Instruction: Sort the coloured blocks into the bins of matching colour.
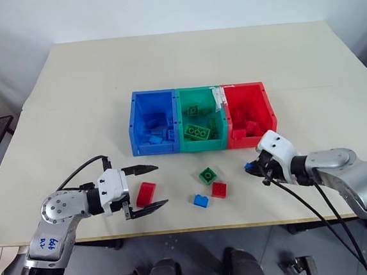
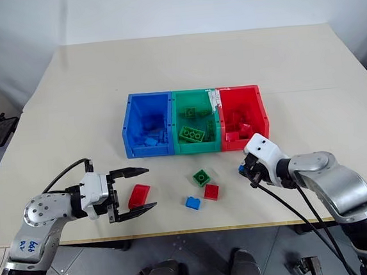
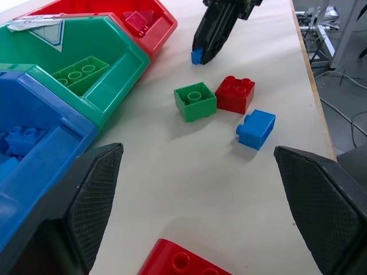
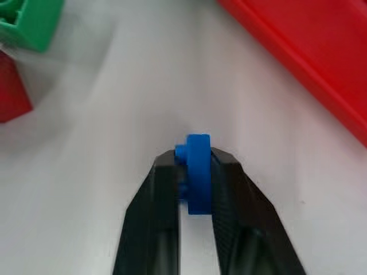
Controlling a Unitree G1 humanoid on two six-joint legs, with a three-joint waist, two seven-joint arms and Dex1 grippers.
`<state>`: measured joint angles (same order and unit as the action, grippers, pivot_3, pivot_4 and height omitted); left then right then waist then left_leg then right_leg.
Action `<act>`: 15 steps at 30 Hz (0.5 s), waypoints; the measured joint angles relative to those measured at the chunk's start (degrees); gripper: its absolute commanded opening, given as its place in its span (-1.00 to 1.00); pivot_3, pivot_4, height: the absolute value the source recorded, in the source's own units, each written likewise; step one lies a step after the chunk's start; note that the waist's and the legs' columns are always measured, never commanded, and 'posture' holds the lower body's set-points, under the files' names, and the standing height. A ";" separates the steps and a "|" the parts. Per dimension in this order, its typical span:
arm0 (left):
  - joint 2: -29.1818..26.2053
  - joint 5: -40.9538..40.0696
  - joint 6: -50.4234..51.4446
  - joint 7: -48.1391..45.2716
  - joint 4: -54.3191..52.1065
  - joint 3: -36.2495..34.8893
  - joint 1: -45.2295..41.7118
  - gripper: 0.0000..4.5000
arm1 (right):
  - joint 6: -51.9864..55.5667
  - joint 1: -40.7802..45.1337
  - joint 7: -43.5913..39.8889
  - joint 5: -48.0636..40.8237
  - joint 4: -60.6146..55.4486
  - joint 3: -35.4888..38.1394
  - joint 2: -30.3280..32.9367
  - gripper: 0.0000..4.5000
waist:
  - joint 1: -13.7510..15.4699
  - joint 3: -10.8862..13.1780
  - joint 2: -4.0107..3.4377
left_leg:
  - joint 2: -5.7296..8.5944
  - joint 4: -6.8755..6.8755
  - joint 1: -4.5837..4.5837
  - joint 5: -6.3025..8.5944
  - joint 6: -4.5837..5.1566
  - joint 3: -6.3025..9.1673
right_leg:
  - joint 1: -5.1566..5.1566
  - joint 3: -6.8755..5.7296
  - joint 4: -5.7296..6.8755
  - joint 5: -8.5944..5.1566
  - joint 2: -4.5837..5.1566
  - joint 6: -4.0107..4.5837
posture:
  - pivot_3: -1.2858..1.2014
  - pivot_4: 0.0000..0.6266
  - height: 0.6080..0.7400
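While the left gripper (image 1: 145,190) hangs wide-jawed around the flat red block (image 1: 146,193), the right gripper (image 4: 192,172) pinches a small blue block (image 4: 198,172) on the bench (image 1: 70,89) before the red bin (image 1: 249,114), with the blue bin (image 1: 151,123) away to its left.

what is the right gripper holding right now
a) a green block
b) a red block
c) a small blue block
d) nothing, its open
c: the right gripper is shut on a small blue block, pinched between its two black fingers just above the table in front of the red bin, while the green block and a red block lie loose nearby.
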<state>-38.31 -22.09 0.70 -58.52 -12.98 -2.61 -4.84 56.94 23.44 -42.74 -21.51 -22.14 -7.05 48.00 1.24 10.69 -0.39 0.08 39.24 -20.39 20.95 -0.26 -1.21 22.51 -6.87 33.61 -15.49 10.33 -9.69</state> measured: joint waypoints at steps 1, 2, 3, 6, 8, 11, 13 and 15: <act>0.06 -0.04 0.00 0.50 -0.07 -0.46 0.48 1.00 | -0.04 2.14 -0.29 -0.34 0.14 0.01 -1.22 -0.86 | -0.27 0.00 0.00 | -0.01 0.00 0.00 0.00 0.00 -0.01 | 0.02 0.01 0.00 0.00 -0.01 0.00 | 0.03 -0.52 1.00; 0.15 -0.09 0.01 1.15 -0.09 -0.99 0.80 1.00 | -0.38 4.24 -0.71 -0.84 0.12 0.03 -2.55 -0.86 | -0.55 0.00 0.00 | -0.02 -0.01 0.00 0.00 0.00 -0.01 | 0.04 0.01 0.01 0.00 -0.01 0.00 | 0.03 -0.52 1.00; 0.32 -0.26 0.02 1.86 -0.23 -1.76 1.28 1.00 | -0.62 6.38 -1.04 -1.42 0.39 -0.11 -4.14 -0.86 | -0.69 0.00 0.00 | -0.03 -0.02 0.01 0.00 0.00 0.01 | 0.04 0.00 0.04 0.00 -0.02 0.00 | 0.03 -0.52 1.00; 1.99 -1.32 0.26 5.41 -0.87 -6.31 5.32 1.00 | -3.01 15.79 -1.12 -1.99 4.51 -2.15 -13.59 -0.86 | -2.21 0.00 0.00 | -0.06 -0.06 0.04 0.01 -0.02 -0.01 | 0.07 0.03 0.11 0.00 -0.02 0.00 | 0.03 -0.52 1.00; 2.50 -2.12 0.66 7.21 -1.12 -9.02 8.72 1.00 | -5.73 21.41 -0.69 -1.41 8.49 -4.79 -19.45 -0.86 | -2.82 0.00 0.00 | -0.06 -0.09 0.04 0.02 -0.04 0.12 | 0.12 -0.06 0.23 0.00 -0.02 0.00 | 0.03 -0.52 1.00; 2.76 -2.61 1.04 8.77 -1.95 -12.42 13.38 1.00 | -11.19 28.31 1.48 2.60 18.61 -8.46 -27.70 -0.86 | -2.99 -0.01 0.02 | -0.02 -0.08 0.01 0.03 -0.05 0.14 | 0.13 -0.11 0.24 0.00 0.01 0.00 | 0.03 -0.52 1.00; 2.92 -2.74 1.09 9.50 -2.84 -13.50 15.14 1.00 | -15.53 32.41 2.98 5.20 25.75 -10.18 -32.81 -0.86 | -2.83 -0.01 0.02 | -0.02 -0.07 0.00 0.03 -0.06 0.21 | 0.14 -0.15 0.28 0.00 0.01 0.00 | 0.03 -0.52 1.00; 3.41 -2.81 1.20 10.27 -4.29 -14.07 15.87 1.00 | -19.61 35.51 3.98 7.66 31.66 -10.92 -36.23 -0.86 | -2.77 -0.02 0.02 | -0.01 -0.06 -0.01 0.03 -0.06 0.27 | 0.11 -0.17 0.29 0.00 0.01 0.00 | 0.03 -0.52 1.00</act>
<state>-34.90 -24.90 1.90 -48.25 -17.27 -16.68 11.03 37.33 58.95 -38.76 -13.85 9.52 -17.97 11.77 -1.54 10.68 -0.36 0.07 39.18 -20.40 20.98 -0.31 -0.94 22.62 -7.04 33.89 -15.49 10.34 -9.69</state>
